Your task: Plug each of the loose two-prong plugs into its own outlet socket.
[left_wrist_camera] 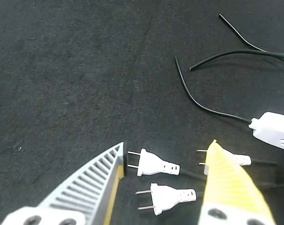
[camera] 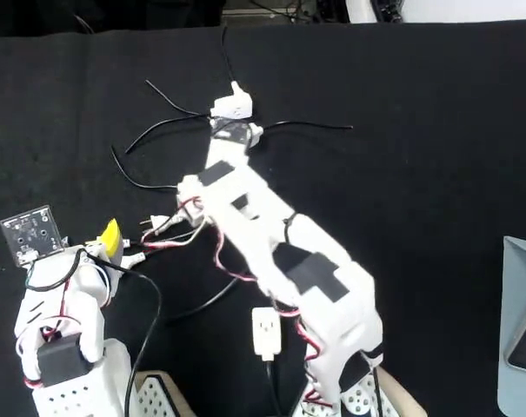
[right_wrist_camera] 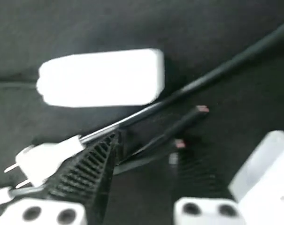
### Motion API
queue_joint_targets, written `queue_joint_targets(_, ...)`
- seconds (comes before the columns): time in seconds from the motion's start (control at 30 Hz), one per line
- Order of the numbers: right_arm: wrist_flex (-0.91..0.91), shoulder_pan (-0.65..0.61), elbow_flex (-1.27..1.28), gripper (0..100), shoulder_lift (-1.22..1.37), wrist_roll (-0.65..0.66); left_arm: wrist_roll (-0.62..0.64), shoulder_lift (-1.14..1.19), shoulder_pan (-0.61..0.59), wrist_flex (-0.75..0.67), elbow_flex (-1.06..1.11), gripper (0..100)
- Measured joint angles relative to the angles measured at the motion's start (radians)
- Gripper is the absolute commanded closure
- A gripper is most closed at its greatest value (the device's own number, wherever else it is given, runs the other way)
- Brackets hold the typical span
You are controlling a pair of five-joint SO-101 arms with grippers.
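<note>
Three white two-prong plugs lie on the black cloth by my left gripper (left_wrist_camera: 167,143), which is open. Two plugs (left_wrist_camera: 153,163) (left_wrist_camera: 167,197) rest between its grey and yellow fingers (left_wrist_camera: 226,183), and a third (left_wrist_camera: 238,160) is half hidden behind the yellow one. From above, plugs (camera: 158,224) lie just beyond the left gripper (camera: 115,243). My right gripper (camera: 232,135) is down at a white outlet socket (camera: 232,106) (right_wrist_camera: 102,77). This right gripper (right_wrist_camera: 146,147) is open over black cables, with a plug (right_wrist_camera: 43,159) beside one finger. Another outlet socket (camera: 265,332) lies near the arm bases.
Black cables (camera: 171,122) fan out around the far socket. A white block (left_wrist_camera: 273,129) on a black cable sits beyond the plugs. My left arm's camera board is at the left and a grey bin (camera: 519,330) at the right edge.
</note>
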Motion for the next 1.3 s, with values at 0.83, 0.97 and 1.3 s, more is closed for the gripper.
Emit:
queue_joint_targets(0.83, 0.244, 0.235, 0.078, 98.7, -0.528, 0.623, 0.000, 0.000, 0.000, 0.000, 0.000, 73)
queue_joint_targets(0.97, 0.244, 0.339, 0.144, 98.7, -0.641, 0.790, 0.000, 0.000, 0.000, 0.000, 0.000, 73)
queue_joint_targets(1.3, 0.227, 0.511, 0.176, 98.3, -0.779, 1.218, 0.000, 0.000, 0.000, 0.000, 0.000, 73)
